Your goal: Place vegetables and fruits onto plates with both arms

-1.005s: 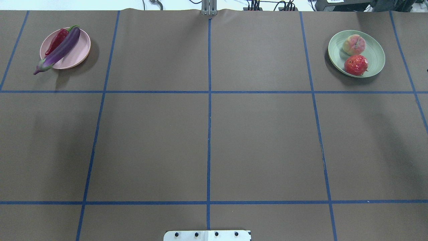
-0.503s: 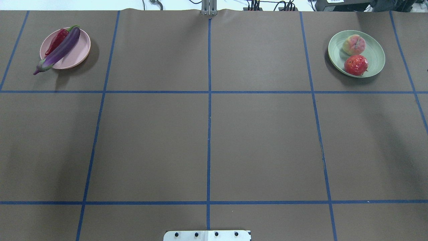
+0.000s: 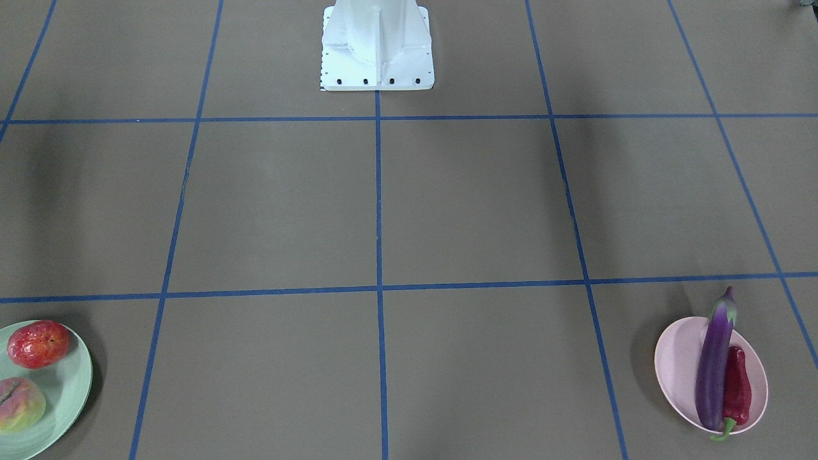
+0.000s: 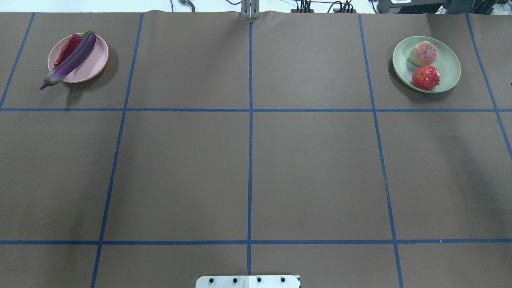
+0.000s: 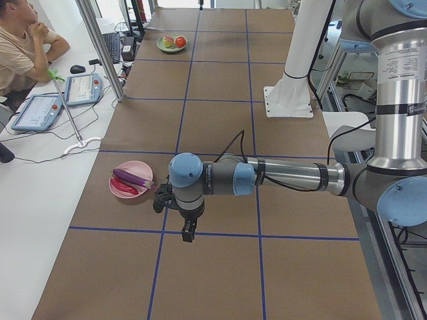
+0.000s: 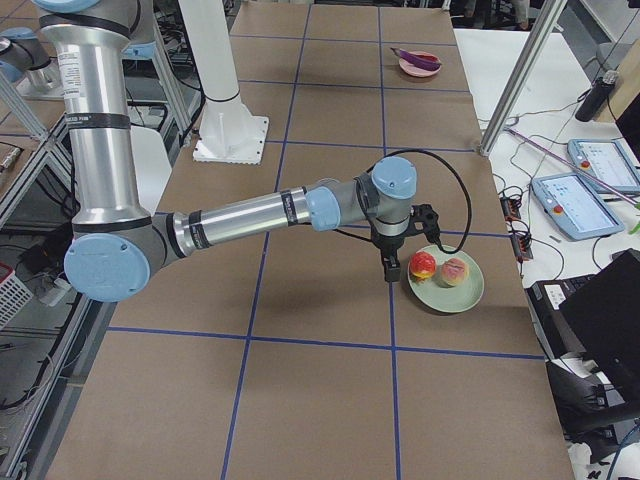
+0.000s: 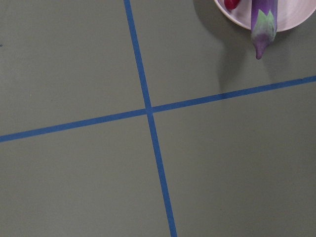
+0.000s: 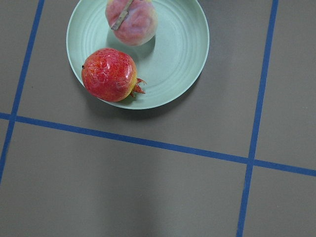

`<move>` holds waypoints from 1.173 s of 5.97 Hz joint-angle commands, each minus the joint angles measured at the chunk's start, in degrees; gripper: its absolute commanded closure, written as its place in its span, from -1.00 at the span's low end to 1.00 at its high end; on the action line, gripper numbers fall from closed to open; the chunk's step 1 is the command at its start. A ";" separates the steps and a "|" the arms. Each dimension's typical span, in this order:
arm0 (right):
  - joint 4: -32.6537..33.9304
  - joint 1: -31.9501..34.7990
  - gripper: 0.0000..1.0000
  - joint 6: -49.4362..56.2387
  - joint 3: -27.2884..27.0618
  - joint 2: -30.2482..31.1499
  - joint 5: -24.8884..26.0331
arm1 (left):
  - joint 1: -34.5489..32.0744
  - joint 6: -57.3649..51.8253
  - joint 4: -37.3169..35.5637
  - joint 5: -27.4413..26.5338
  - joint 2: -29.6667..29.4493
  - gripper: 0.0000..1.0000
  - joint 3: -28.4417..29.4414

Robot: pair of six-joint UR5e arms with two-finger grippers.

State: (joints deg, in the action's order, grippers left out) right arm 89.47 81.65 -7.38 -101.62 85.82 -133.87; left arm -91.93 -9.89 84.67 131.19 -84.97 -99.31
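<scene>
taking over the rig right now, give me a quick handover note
Left gripper: hangs over the table near the pink plate; cannot tell if open or shut.
Right gripper: hangs beside the green plate; also cannot tell.
The eggplant and chili lie on the pink plate, with the eggplant's stem end past the rim. The peach and red fruit sit on the green plate.
Done: all four placed.
Left: probably just backing both grippers away.

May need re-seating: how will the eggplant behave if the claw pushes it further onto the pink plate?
The eggplant looks glossy, so it is probably slippery. It is long and rounded, so it may roll against the chili pepper. Its stem end overhangs the rim of the pink plate, so it could see-saw.
</scene>
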 commanded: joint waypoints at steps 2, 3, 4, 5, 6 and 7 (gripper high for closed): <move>0.00 0.00 -1.00 0.00 -0.15 -0.04 -0.34 | -0.53 8.19 0.22 -0.49 -0.11 -1.00 -0.96; 0.00 0.09 -1.00 0.00 -0.41 0.05 -0.34 | -0.53 8.14 0.75 0.46 0.15 -1.00 -1.84; 0.00 0.09 -1.00 0.00 -0.42 0.05 -0.25 | -0.44 8.66 0.76 3.35 0.07 -1.00 -1.15; -0.09 0.09 -1.00 0.00 -0.59 0.05 -0.25 | -0.53 8.75 0.76 3.37 -0.20 -1.00 -0.97; -0.17 0.09 -1.00 0.09 -0.51 0.40 -0.25 | -0.53 8.58 0.67 3.29 -0.20 -1.00 -2.01; -0.26 0.09 -1.00 0.09 -0.50 0.66 -0.34 | -0.53 8.31 0.67 2.76 0.15 -1.00 -2.37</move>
State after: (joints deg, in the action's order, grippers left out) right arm 89.29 81.74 -7.32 -102.13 86.22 -134.15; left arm -92.46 -1.37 85.36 134.28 -85.03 -101.23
